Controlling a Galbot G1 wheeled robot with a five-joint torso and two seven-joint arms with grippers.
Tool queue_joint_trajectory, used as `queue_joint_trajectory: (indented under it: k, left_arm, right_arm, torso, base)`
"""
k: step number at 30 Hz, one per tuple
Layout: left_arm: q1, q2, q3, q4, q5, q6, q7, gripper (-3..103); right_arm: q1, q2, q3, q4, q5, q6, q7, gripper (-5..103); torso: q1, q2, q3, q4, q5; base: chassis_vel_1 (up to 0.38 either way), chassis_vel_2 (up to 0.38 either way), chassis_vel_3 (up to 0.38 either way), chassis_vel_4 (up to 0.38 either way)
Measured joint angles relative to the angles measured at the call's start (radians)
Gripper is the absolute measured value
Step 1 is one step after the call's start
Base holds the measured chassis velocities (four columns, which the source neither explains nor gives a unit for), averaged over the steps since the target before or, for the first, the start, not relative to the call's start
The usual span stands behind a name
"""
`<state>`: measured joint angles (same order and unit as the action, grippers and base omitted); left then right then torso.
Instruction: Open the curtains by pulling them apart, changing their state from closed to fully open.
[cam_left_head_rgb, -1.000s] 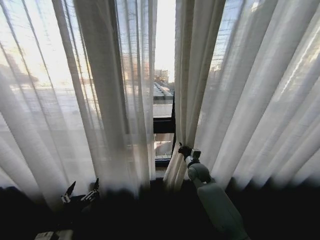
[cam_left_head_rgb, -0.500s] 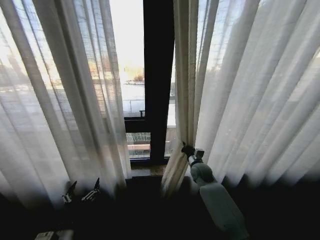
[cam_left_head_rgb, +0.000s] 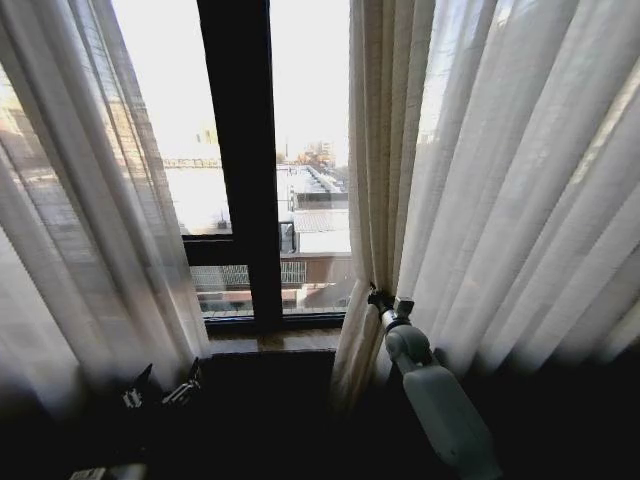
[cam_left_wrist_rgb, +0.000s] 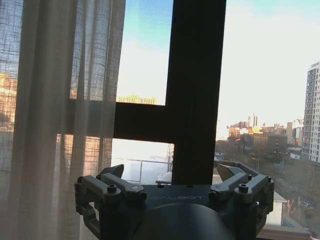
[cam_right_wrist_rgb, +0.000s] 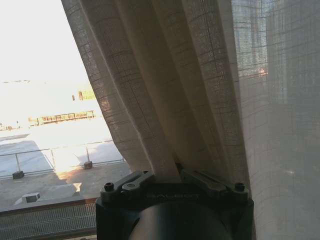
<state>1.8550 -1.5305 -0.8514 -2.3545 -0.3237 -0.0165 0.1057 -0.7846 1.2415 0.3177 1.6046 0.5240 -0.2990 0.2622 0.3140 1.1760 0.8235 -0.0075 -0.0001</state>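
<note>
The curtains hang apart, with bare window between them. The left curtain (cam_left_head_rgb: 90, 230) covers the left side, and its inner edge (cam_left_wrist_rgb: 55, 115) shows in the left wrist view. The right curtain (cam_left_head_rgb: 500, 200) covers the right side. My right gripper (cam_left_head_rgb: 385, 300) is shut on that panel's inner edge low down, and the fabric (cam_right_wrist_rgb: 200, 90) bunches into a fold between the jaws of the right gripper (cam_right_wrist_rgb: 175, 172). My left gripper (cam_left_head_rgb: 160, 385) sits low at the left, open (cam_left_wrist_rgb: 170, 172) and holding nothing, just in front of the left curtain's hem.
A dark vertical window frame bar (cam_left_head_rgb: 240, 160) with a crossbar stands in the gap, and the same window frame bar (cam_left_wrist_rgb: 195, 90) rises beyond the left gripper. A wooden sill (cam_left_head_rgb: 270, 338) runs below the glass. Buildings lie outside.
The window frame bar has shifted left in the head view. The gap between the two panels has grown much wider, with the frame bar now in it. The right gripper keeps its hold.
</note>
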Motion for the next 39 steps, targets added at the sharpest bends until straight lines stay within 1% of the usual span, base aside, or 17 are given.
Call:
queue_joint_trajectory:
  k: [6, 11, 15, 17, 25, 26, 34, 39]
  left_arm:
    - [0.003, -0.001, 0.002, -0.002, 0.002, 0.000, 0.000, 100]
    - [0.005, -0.001, 0.003, -0.002, 0.003, -0.001, 0.001, 100]
    - [0.005, 0.001, 0.001, -0.005, 0.003, -0.002, 0.001, 100]
    - [0.004, 0.001, 0.000, -0.005, 0.002, -0.003, 0.001, 100]
    - [0.006, -0.002, 0.002, -0.001, 0.002, -0.010, 0.001, 100]
    - [0.007, -0.002, 0.002, 0.000, 0.002, -0.012, 0.001, 100]
    - [0.007, -0.001, 0.003, 0.002, 0.002, -0.013, 0.002, 100]
    - [0.007, -0.001, 0.003, 0.001, 0.001, -0.013, 0.002, 100]
  right_arm:
    - [-0.001, -0.001, 0.008, 0.000, 0.001, 0.000, 0.000, 0]
    - [-0.007, -0.001, 0.013, 0.000, 0.001, 0.000, 0.000, 0]
    - [-0.013, -0.003, 0.014, 0.005, 0.001, 0.001, 0.000, 0]
    - [-0.013, -0.003, 0.014, 0.006, 0.001, 0.001, 0.000, 0]
    - [-0.009, -0.004, 0.016, 0.006, 0.003, 0.001, 0.000, 0]
    - [-0.010, -0.004, 0.018, 0.006, 0.003, 0.001, 0.000, 0]
    - [-0.016, -0.009, 0.022, 0.010, 0.005, 0.001, 0.000, 0]
    - [-0.020, -0.009, 0.025, 0.014, 0.005, 0.001, 0.000, 0]
  torso:
    - [0.000, 0.000, 0.000, -0.0001, 0.0006]
    - [0.000, 0.000, 0.000, -0.0001, -0.0003]
    - [0.000, 0.000, 0.000, -0.0003, 0.0009]
    - [0.000, 0.000, 0.000, -0.0001, 0.0001]
    - [0.000, 0.000, 0.000, -0.0001, 0.0006]
    - [0.000, 0.000, 0.000, -0.0001, 0.0001]
    - [0.000, 0.000, 0.000, -0.0001, 0.0005]
    - [0.000, 0.000, 0.000, -0.0001, 0.0000]
  base:
    - [-0.363, -0.349, 0.354, 0.356]
    - [-0.374, -0.380, 0.392, 0.366]
    - [-0.317, -0.341, 0.315, 0.339]
    - [-0.375, -0.349, 0.364, 0.352]
    - [-0.345, -0.363, 0.362, 0.354]
    - [-0.353, -0.367, 0.371, 0.366]
    - [-0.357, -0.353, 0.348, 0.358]
    - [-0.354, -0.375, 0.357, 0.356]
